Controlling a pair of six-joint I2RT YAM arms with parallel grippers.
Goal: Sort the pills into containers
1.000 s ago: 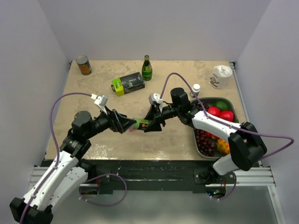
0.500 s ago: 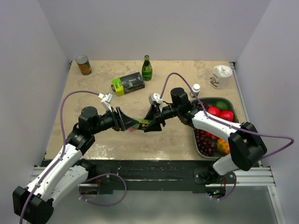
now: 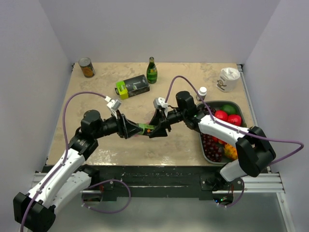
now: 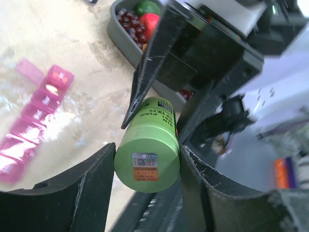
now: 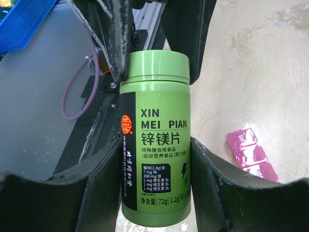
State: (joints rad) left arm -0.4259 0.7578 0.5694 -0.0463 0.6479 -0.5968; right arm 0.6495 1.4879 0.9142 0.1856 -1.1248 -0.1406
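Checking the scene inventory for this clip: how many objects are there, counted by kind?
Bottles: 3 (green glass bottle, small white bottle, green pill bottle)
Tin can: 1
Black-and-lime box: 1
Pink pill organiser: 1
Fruit tray: 1
White cup or bag: 1
Total: 8

Your translucent pink pill organiser strip (image 4: 34,125) lies flat on the desk (image 4: 72,38), square compartments in a row, one end lid apparently flipped open. Nearby, the capped green pill bottle (image 5: 154,140) hangs sideways, clamped between left end effector (image 4: 147,166) and right end effector (image 5: 154,186).
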